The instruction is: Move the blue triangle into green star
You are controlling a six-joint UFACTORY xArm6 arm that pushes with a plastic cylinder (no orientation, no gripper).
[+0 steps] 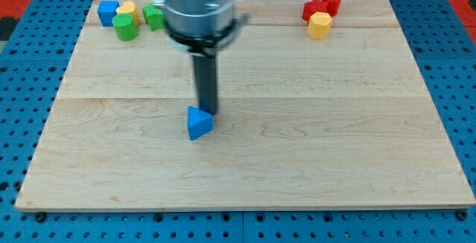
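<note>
No pincer is fitted, so nothing can be recorded as open, closed or gripping; the arm ends in a dark rod only. My tip [206, 111] is seen just above the blue triangle [198, 122], at its upper right edge, touching it or very nearly so; actual contact cannot be settled from this view.

The blue triangle is found near the middle of the desk [335, 146], slightly toward the view's left, standing alone with bare wood on all sides.

The green star [154, 16] is taken to be the green block at the view's top left, partly hidden behind the arm's grey housing [198, 9]; its shape is not clearly made out. Just beside it, toward the view's left, a green cylinder [126, 27], a yellow block [128, 10] and a blue block [108, 12] are bunched together. At the view's top right, well apart from all this, two red blocks [323, 5] and a yellow block [320, 25] are grouped.

Progress is judged as early: triangle and star are well apart, and none of the gap looks closed. The tip is placed on the side of the triangle facing the star's end of the desk, so a push from here would likely send it away. It is judged that the tip must be brought round to the triangle's lower right, then driven up and to the view's left, with the green cylinder to be kept clear of.
</note>
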